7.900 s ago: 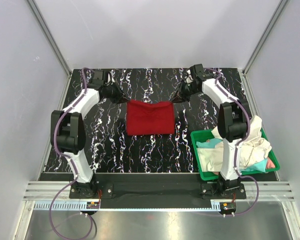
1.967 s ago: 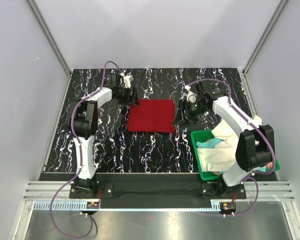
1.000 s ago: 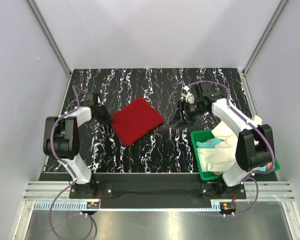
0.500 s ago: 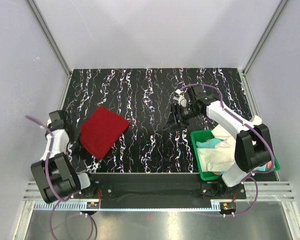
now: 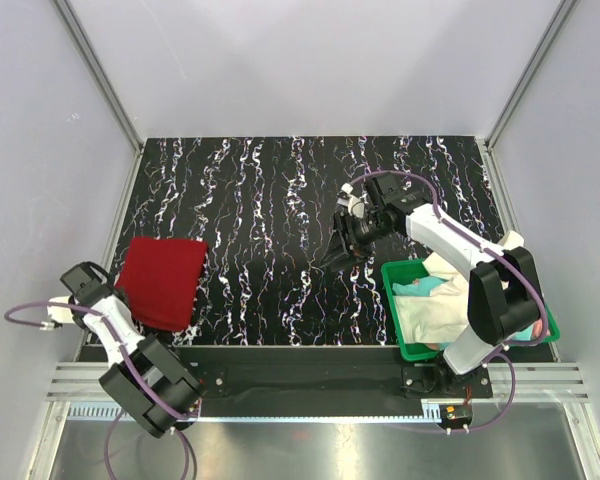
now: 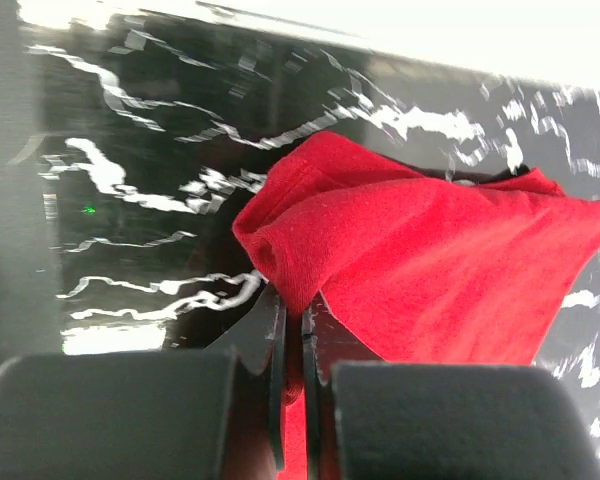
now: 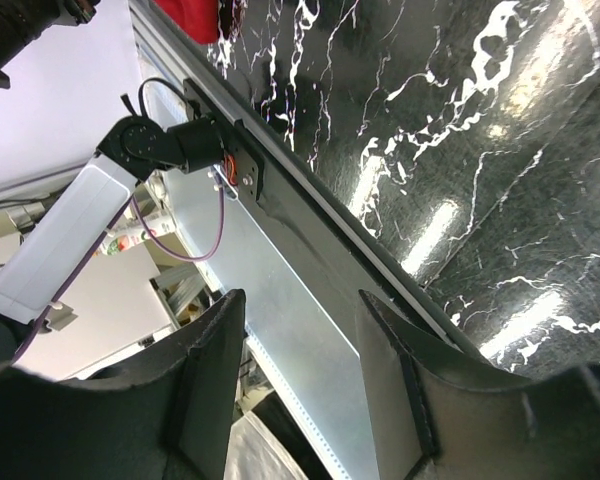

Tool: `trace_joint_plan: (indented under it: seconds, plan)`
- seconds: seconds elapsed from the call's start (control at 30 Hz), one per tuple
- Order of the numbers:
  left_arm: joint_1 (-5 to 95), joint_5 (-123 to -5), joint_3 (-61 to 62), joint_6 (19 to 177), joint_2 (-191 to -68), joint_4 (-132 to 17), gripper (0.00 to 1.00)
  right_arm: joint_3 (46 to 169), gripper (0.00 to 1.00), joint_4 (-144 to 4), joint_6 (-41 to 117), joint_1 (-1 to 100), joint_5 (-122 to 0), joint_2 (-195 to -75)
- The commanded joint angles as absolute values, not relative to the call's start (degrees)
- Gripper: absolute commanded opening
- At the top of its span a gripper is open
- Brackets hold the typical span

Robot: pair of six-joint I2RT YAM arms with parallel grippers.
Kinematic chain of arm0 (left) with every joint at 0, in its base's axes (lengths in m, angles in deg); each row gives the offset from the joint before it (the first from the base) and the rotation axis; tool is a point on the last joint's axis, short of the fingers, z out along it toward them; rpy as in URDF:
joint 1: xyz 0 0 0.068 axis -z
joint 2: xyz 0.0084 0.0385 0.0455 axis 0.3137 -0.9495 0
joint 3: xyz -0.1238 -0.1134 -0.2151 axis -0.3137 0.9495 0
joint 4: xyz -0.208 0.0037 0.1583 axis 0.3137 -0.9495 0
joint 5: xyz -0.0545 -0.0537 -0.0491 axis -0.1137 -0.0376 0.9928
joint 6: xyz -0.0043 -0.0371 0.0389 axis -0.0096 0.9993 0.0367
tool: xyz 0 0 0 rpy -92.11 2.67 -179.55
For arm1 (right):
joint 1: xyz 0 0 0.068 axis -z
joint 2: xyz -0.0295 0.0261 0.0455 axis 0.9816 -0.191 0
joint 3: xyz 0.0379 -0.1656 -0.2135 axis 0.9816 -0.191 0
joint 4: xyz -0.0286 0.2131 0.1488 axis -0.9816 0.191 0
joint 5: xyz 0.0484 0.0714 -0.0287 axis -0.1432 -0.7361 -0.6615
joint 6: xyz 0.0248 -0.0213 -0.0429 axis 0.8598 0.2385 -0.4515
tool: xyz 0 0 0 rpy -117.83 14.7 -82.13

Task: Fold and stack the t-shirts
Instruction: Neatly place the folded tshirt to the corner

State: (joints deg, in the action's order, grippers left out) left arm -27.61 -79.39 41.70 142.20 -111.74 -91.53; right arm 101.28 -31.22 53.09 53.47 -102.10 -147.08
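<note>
Red t-shirt (image 5: 162,280) lay folded into a compact pad at the near left corner of the bench (image 5: 280,180), one side along the left edge. From above it read as nearly square, so I could only judge its long axis: roughly from the near edge toward the far edge, with the broader, tidier end facing the far edge and the narrower end facing me. The left wrist view showed the corner nearest the arm bunched and raised off the surface, not flat like the rest.

That raised corner was in the left hand (image 6: 292,310), whose fingers were clamped tight on a fold of the red cloth. The right hand (image 7: 298,300) hung over the middle of the bench toward the right edge, fingers spread and holding nothing, just beside the far left corner of the green bin (image 5: 420,352). In the bin lay the cream-white t-shirt (image 5: 450,310) and the teal t-shirt (image 5: 415,287), both crumpled.

I took this as the end of parking the first folded shirt as the base of the stack. Next I would need to let the pinched corner go low so it settled flat, then send the free hand into the bin for another shirt.
</note>
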Motion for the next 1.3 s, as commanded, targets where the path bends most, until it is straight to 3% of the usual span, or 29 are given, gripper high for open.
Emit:
trace_joint_plan:
  seconds: [0.0, 0.6, 0.8, 1.0, 1.07, 1.1, 1.13, 1.2, 1.23, 1.27]
  plan:
    - [-30.3, -83.7, 43.9, 147.2, -109.1, -92.3, 0.00, 102.5, 0.55, -30.6, 53.6, 51.4, -103.7, -147.6]
    - [-33.7, -91.5, 41.8, 137.2, -109.5, -91.2, 0.00, 104.0, 0.54, -28.8, 52.2, 48.3, -103.6, -148.6]
    - [-33.6, -85.7, 41.2, 130.8, -113.8, -85.7, 0.00, 104.0, 0.54, -29.0, 52.2, 48.3, -103.6, -148.6]
    - [-35.8, -87.1, 41.6, 130.3, -115.1, -87.3, 0.00, 103.6, 0.54, -29.0, 52.2, 48.2, -103.6, -148.9]
    - [-36.3, -87.1, 42.1, 130.8, -113.4, -87.4, 0.08, 103.6, 0.54, -29.2, 52.2, 48.2, -103.6, -148.9]
    - [-36.3, -87.4, 42.0, 130.7, -113.1, -87.7, 0.16, 103.6, 0.53, -29.1, 52.2, 48.3, -103.6, -149.0]
    - [-36.3, -87.6, 41.7, 130.5, -112.7, -88.4, 0.38, 103.6, 0.54, -29.3, 52.2, 48.3, -103.7, -149.1]
    - [-36.4, -90.1, 39.5, 130.8, -112.2, -91.1, 0.60, 103.6, 0.53, -29.2, 52.2, 48.2, -103.7, -149.1]
    - [-36.2, -91.2, 38.0, 130.9, -112.5, -92.8, 0.77, 103.6, 0.54, -29.1, 52.1, 48.2, -103.7, -149.0]
    - [-36.0, -91.7, 36.3, 130.3, -113.1, -95.1, 0.84, 103.5, 0.54, -29.0, 52.2, 48.3, -103.5, -148.9]
